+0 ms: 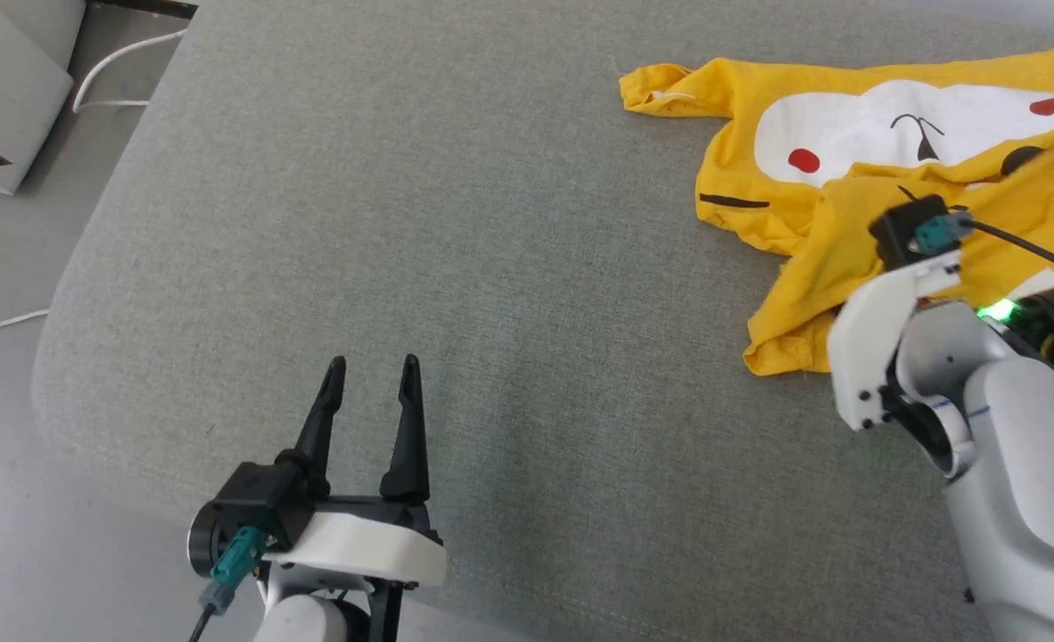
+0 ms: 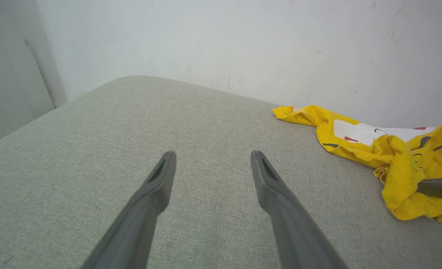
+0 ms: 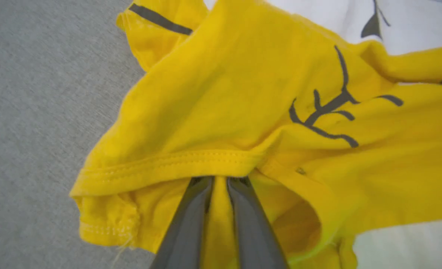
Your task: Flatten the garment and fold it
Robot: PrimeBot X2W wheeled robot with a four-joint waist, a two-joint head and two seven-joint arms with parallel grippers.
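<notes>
Yellow T-shirt (image 1: 848,223) lies crumpled at the far right of the grey cushion (image 1: 491,267) in the head view, face print up. The left end effector (image 1: 374,366) sits at the near left, well apart from it.

Left wrist view: its fingers are spread over bare cushion.

Right wrist view: the right end effector (image 3: 221,181), fingers nearly together, pinches yellow cloth under a stitched hem.

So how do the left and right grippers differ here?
The left gripper has jaws wide apart; the right gripper has them pinched on a fold of the shirt. The left gripper sits over bare cushion; the right gripper is on the shirt. Both have long dark fingers.
</notes>
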